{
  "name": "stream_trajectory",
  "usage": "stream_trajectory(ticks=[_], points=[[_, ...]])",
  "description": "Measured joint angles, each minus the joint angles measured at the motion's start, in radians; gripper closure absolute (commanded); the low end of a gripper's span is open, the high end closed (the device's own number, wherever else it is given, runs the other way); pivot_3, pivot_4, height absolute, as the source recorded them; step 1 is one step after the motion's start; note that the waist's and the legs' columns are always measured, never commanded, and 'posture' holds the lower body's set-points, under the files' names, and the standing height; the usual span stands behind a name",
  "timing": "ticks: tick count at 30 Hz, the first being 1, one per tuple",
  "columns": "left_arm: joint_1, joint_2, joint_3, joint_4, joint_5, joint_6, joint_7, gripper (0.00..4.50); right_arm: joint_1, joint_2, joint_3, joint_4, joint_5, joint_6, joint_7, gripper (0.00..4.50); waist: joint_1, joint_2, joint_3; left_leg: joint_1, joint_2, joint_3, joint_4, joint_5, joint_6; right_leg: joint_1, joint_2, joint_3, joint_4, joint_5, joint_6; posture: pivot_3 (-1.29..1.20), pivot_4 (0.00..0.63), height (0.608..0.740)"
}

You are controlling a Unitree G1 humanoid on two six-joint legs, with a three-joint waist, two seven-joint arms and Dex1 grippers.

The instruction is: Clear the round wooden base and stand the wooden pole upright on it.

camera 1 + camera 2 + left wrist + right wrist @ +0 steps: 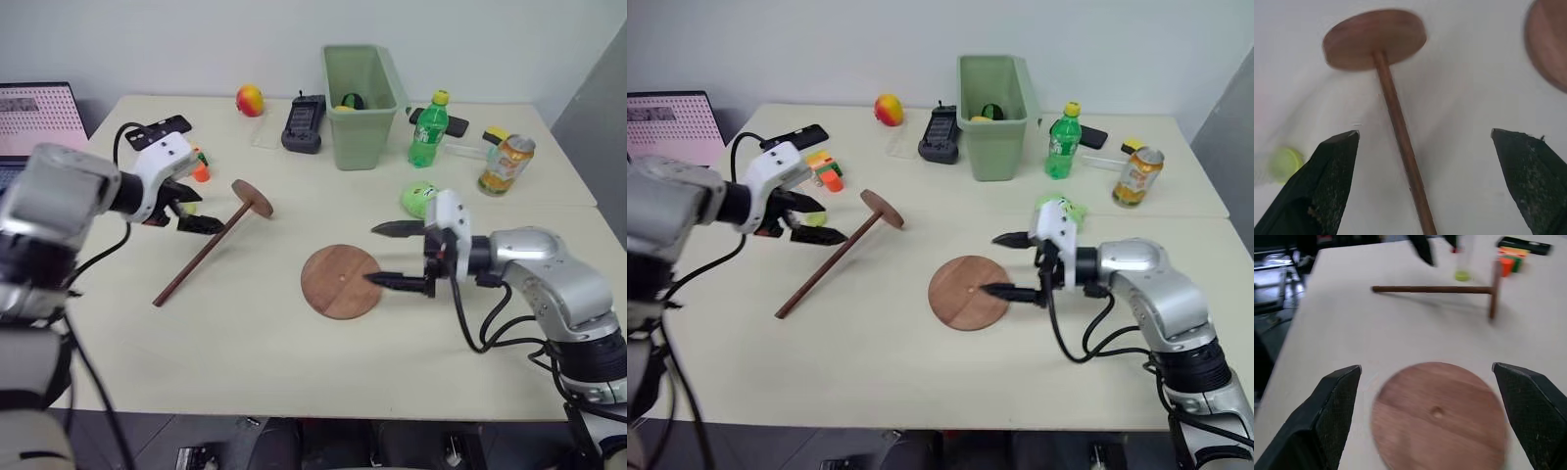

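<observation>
Mid-desk (245, 343), the round wooden base (340, 281) lies flat and bare, so clearing looks done. Right pincer (400, 255) sits at its edge, jaws apart, empty. The wooden pole (211, 242) lies on its side well left of the base, left pincer (193, 215) beside it, jaws apart. Step in hand: grabbing the pole. Next: close on the rod, tip it upright, set its bare end in the base's hole.

Bright even light, soft shadows, wrist views blurred, faint glare
</observation>
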Motion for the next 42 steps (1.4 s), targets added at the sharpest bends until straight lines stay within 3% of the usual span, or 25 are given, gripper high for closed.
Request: stream_trajectory(ticks=[5,10,11,18,31,42], points=[[-0.052,-0.111,-0.028,0.258,0.105,-0.132,0.02,0.0,0.053,-0.022,-0.017,-0.075,0.007,0.025,-0.038,0.01,-0.003,0.0,0.0,-0.002,0.002,-0.003,0.0,0.002,-0.004,-0.002,-0.005,0.0,-0.001,0.0,0.0,0.0,0.15,0.74],[-0.07,-0.193,-0.027,0.405,0.163,-0.21,0.035,0.0,0.101,-0.038,-0.026,-0.135,0.025,0.061,-0.08,0.01,-0.002,0.0,0.0,-0.003,0.002,-0.005,0.0,0.002,-0.004,-0.002,-0.005,-0.001,-0.001,0.0,0.0,0.0,0.15,0.74],[-0.074,-0.207,-0.026,0.43,0.169,-0.218,0.038,0.37,0.109,-0.042,-0.029,-0.146,0.027,0.068,-0.089,0.0,-0.002,-0.001,0.0,-0.003,0.002,-0.005,0.0,0.002,-0.004,-0.002,-0.006,-0.001,-0.001,0.0,0.0,0.0,0.15,0.74],[-0.122,-0.231,-0.012,0.487,0.208,-0.25,0.041,1.63,0.112,-0.052,-0.056,-0.165,0.043,0.085,-0.119,0.0,-0.003,-0.001,0.0,-0.003,0.0,-0.005,0.001,0.002,-0.004,-0.002,-0.006,-0.001,0.0,0.0,0.0,0.0,0.15,0.74],[-0.07,-0.219,0.024,0.43,0.231,-0.189,-0.001,4.24,0.085,-0.071,-0.056,-0.138,0.049,0.084,-0.118,0.0,-0.012,-0.001,0.0,-0.003,0.001,-0.006,0.001,0.002,-0.004,-0.002,-0.006,-0.001,0.0,0.0,0.0,0.0,0.15,0.74],[-0.029,-0.231,0.111,0.258,0.181,-0.064,0.0,4.25,0.066,-0.079,-0.056,-0.111,0.06,0.081,-0.107,0.0,-0.012,-0.001,0.0,-0.004,0.003,-0.007,0.002,0.003,-0.004,-0.002,-0.007,-0.002,0.0,0.0,0.0,0.0,0.15,0.74]])
